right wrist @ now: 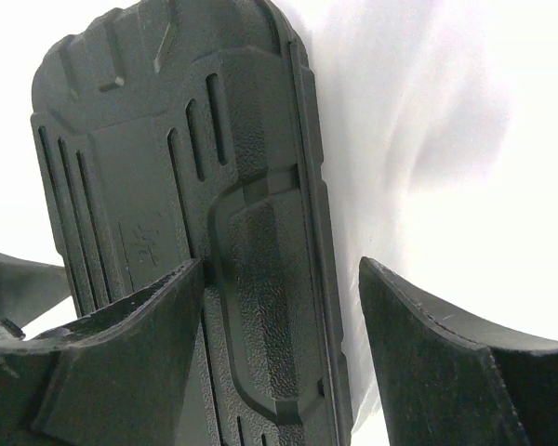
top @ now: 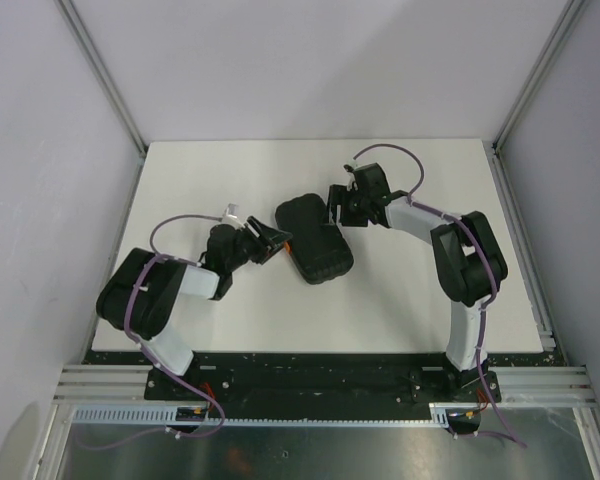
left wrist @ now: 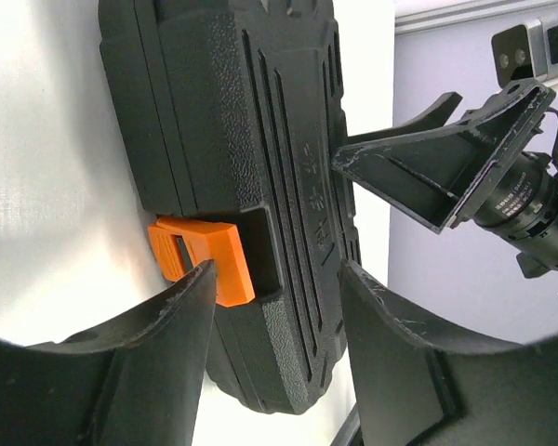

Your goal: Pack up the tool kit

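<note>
The tool kit is a black ribbed case lying closed in the middle of the white table. None of its hand tools show. My left gripper is open at the case's left edge. In the left wrist view, the left gripper straddles the case beside the orange latch, one finger close against the latch. My right gripper is open at the opposite edge. In the right wrist view, one finger of the right gripper lies over the lid, the other finger past its rim.
Grey walls and aluminium posts close in the table on three sides. A metal rail runs along the near edge by the arm bases. The right gripper shows across the case in the left wrist view.
</note>
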Tool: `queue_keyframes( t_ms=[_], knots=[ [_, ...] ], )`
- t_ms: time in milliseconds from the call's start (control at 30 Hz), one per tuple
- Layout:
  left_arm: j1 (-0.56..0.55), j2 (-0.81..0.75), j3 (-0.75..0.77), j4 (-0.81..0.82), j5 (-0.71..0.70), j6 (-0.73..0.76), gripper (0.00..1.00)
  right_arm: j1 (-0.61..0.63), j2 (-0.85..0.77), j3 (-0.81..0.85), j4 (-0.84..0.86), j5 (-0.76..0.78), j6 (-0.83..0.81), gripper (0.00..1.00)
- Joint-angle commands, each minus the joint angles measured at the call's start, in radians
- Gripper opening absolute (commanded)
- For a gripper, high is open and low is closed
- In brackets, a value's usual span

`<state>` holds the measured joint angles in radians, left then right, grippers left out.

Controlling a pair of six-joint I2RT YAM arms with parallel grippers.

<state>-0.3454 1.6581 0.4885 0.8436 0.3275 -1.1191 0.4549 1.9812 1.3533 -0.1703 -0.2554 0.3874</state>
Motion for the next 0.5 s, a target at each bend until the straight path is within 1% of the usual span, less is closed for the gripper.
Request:
queue_keyframes(
  t_ms=[0,167,467],
  knots=[
    [-0.018,0.021,0.053,0.069,0.047,-0.003,0.60,0.056,0.117,-0.054,-0.179,0.039,-0.048,0.71],
    [-0.022,0.064,0.060,0.069,0.051,0.006,0.60,0.057,0.123,-0.054,-0.182,0.038,-0.045,0.70],
    [-0.030,0.102,0.093,0.069,0.058,0.017,0.66,0.060,0.134,-0.054,-0.186,0.036,-0.051,0.71]
  ],
)
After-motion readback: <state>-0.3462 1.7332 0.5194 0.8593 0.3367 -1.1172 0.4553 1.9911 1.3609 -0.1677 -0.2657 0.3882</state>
